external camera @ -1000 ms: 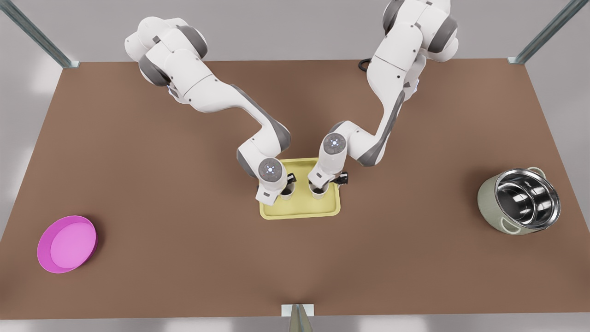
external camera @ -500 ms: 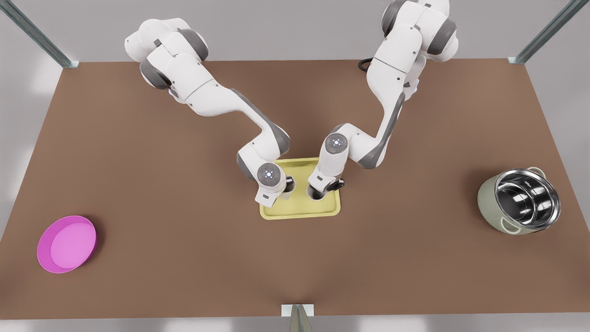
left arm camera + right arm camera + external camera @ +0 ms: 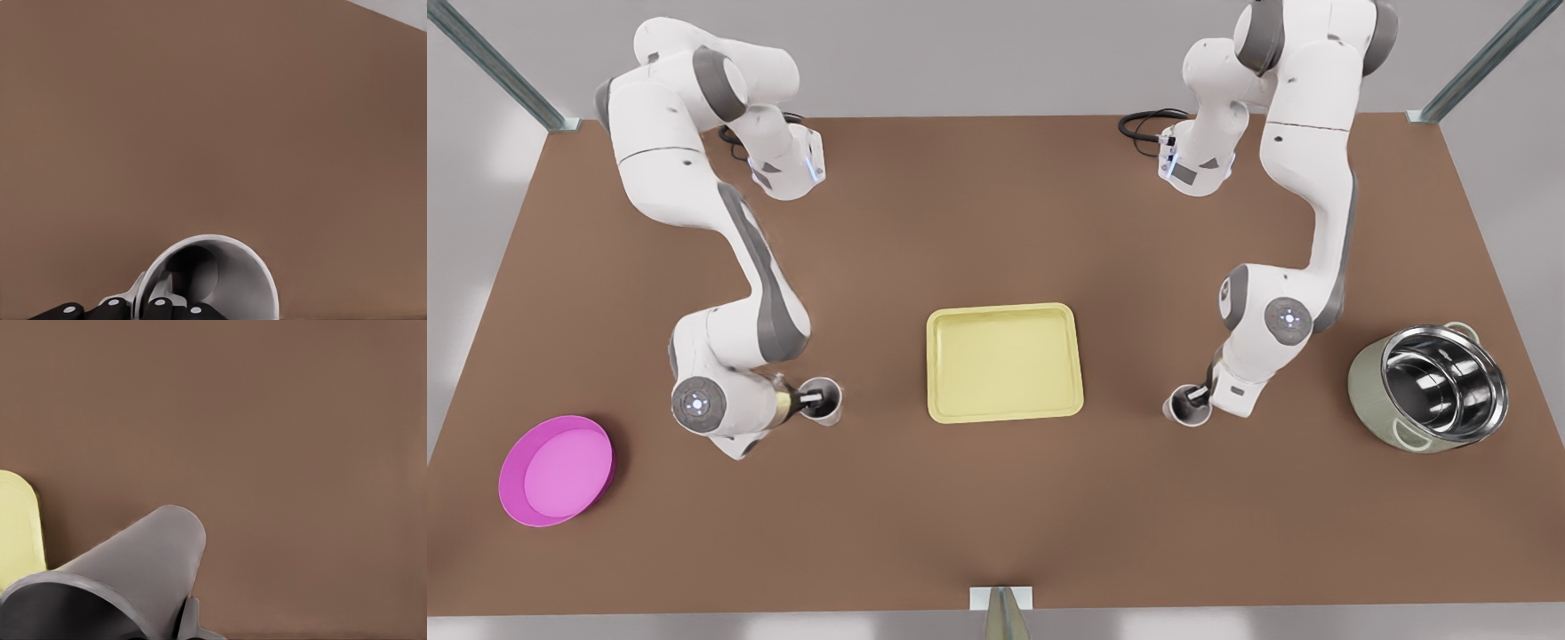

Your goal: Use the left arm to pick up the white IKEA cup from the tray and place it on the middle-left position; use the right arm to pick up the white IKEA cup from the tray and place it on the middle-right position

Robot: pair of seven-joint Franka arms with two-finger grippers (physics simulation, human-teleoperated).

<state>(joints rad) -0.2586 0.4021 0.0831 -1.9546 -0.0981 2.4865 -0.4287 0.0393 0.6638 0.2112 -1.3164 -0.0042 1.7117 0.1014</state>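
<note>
both cups are now lying off the tray (image 3: 1005,363): left gripper (image 3: 815,400) is pinching one cup's (image 3: 824,401) rim, right gripper (image 3: 1199,397) is clamping the other cup (image 3: 1184,409).

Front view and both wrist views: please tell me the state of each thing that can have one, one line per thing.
Pale yellow rectangular tray: flat on the table, nothing on it.
White cup on the front view's left: held by the left gripper, off the tray.
White cup on the front view's right: held by the right gripper, off the tray.
Round magenta plate: lying flat, holds nothing.
Steel pot: upright, no lid.
</note>
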